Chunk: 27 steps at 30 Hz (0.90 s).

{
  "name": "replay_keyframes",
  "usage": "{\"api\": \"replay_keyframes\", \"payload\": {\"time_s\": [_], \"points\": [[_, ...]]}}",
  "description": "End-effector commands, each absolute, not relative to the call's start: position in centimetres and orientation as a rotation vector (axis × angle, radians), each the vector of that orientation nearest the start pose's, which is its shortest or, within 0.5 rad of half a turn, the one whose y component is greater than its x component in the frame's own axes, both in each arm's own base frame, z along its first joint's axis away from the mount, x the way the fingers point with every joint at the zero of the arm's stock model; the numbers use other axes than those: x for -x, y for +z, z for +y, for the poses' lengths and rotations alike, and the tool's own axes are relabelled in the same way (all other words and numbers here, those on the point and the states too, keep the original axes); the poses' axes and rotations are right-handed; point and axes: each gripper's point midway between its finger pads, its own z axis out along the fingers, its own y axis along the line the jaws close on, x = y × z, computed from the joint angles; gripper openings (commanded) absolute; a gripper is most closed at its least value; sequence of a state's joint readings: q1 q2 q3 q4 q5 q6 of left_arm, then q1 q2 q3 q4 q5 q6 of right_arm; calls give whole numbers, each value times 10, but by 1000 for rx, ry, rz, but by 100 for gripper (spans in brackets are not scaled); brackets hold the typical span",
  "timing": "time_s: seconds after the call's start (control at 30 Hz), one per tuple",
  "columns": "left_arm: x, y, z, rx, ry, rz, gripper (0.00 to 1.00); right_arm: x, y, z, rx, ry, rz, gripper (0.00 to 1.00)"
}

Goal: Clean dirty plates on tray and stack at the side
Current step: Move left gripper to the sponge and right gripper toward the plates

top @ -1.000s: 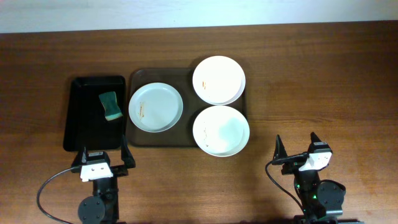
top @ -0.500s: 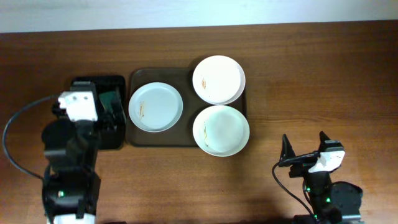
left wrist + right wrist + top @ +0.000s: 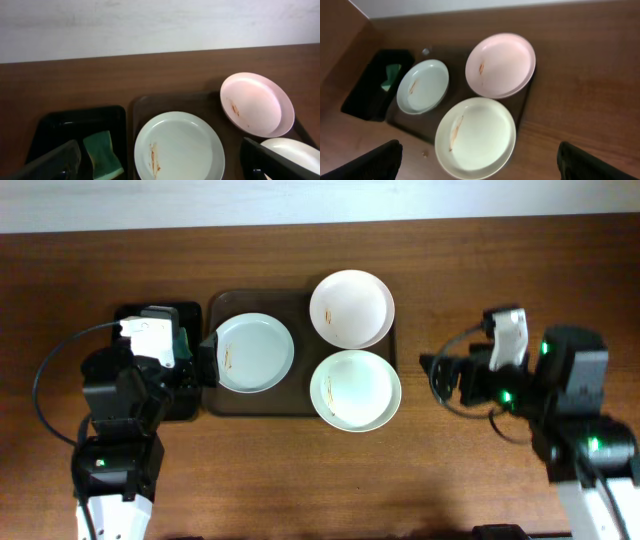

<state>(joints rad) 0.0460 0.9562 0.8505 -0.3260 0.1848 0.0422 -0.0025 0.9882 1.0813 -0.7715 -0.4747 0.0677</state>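
on tray point(image 3: 301, 395), three smeared plates point(image 3: 252, 352); left gripper point(image 3: 160, 145), right gripper point(image 3: 479, 146) both spread wide, empty.

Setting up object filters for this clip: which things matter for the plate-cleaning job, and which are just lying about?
Job:
left plate, upper right plate, lower right plate, all smeared
brown tray
green sponge, likely the wiper

Lying about:
black tray, only holding the sponge

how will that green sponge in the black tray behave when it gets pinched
The sponge looks soft and porous, so it will probably squash when pinched. It is likely light for its size. Lying flat in the black tray, it should not roll.
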Motion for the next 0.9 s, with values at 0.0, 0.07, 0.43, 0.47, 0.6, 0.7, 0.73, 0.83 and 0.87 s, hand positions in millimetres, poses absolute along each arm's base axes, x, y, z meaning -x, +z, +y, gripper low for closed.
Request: {"api": "replay_keyframes", "payload": {"time_s": [0.0,0.07,0.43,0.47,0.6,0.7,0.73,0.83,0.87], "points": [[-347,290,-20,-100,-169,1992,99,-303,295,82,193,597,2240,98],[-355,294,-20,-91,-181,2084,99,-304,301,89,224,603,2226,98],[-357,267,-26,-46,-280,2441,99,-298,293,116,311,692,2260,98],[-358,262,-27,-45,-288,2457,99,-298,291,119,318,717,2264,98],[-366,244,-27,-38,-297,2509,99,-305,267,134,349,788,2346,98],[-373,235,-27,-35,-301,2524,99,-310,239,148,360,828,2447,98],[-378,236,-26,-27,-302,2512,99,-312,231,150,329,840,2480,98],[-389,240,-25,-9,-300,2472,99,-319,220,139,188,773,2545,98],[-390,239,-22,-3,-278,2473,99,-319,219,138,131,774,2558,98]]}}
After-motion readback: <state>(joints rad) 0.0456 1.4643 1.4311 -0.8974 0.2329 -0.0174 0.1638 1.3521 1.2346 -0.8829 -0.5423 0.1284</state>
